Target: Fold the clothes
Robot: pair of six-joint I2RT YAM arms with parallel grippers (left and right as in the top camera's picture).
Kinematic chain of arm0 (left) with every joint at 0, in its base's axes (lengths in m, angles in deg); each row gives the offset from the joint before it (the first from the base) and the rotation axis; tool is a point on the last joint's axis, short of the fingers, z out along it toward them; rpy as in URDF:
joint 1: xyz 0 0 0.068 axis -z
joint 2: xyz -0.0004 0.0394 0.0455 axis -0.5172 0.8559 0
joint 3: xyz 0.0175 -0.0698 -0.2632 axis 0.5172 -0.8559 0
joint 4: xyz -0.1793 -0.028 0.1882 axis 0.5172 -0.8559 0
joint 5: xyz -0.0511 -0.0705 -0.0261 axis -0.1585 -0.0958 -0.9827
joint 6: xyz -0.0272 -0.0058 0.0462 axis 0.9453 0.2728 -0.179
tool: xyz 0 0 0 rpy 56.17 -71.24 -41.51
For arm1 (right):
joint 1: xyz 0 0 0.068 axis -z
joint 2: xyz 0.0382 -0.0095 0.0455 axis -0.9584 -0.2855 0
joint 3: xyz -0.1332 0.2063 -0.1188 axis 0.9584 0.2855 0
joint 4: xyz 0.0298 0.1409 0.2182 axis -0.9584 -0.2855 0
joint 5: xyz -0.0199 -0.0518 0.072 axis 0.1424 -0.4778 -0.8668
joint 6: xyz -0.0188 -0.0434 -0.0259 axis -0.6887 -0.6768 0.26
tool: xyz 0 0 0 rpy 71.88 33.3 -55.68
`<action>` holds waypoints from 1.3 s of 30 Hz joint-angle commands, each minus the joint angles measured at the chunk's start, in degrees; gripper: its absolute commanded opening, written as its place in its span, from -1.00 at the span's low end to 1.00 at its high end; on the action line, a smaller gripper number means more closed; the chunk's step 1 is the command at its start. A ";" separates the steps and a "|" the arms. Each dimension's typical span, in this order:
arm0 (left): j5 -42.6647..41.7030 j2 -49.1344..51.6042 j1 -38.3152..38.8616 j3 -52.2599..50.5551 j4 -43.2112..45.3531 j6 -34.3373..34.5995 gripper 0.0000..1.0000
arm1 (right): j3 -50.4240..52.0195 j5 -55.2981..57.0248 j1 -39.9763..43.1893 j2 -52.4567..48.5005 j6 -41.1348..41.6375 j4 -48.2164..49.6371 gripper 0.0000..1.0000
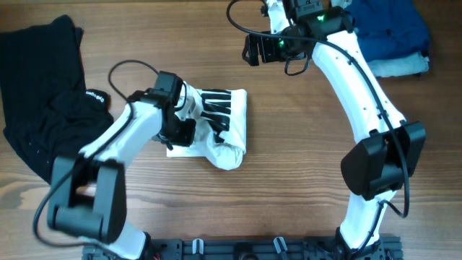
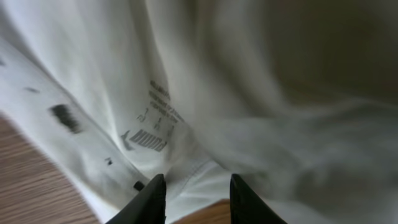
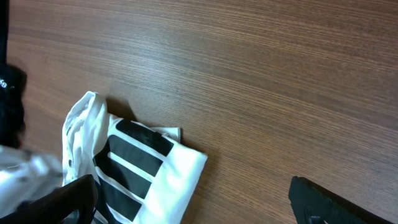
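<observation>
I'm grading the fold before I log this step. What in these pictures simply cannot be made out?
- Overhead: the left gripper and its arm cover one side of the white T-shirt, hiding the fold there.
- Left wrist: the small print above the logo is blurred, and the fingers are cut off by the bottom edge.
- Right wrist: the T-shirt runs off the lower left edge.

I have the left arm [image 1: 119, 144] bent at the elbow and reaching inward, the left gripper [image 2: 197, 183] with jaws slightly apart. The right arm [image 1: 357, 79] stretches far forward, the right gripper [image 3: 189, 186] spread wide.
</observation>
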 commanded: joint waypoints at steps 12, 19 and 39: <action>-0.11 4.39 0.00 0.26 0.87 -2.34 -0.25 | -0.15 1.44 0.09 0.00 -0.44 -0.20 0.99; 2.75 4.55 0.02 0.26 2.71 -2.36 0.16 | -0.15 1.42 0.07 0.00 -0.44 -0.02 0.99; 2.99 -1.51 -2.97 2.69 -12.04 8.59 -0.92 | -0.15 1.44 0.09 0.00 -0.44 -0.24 0.98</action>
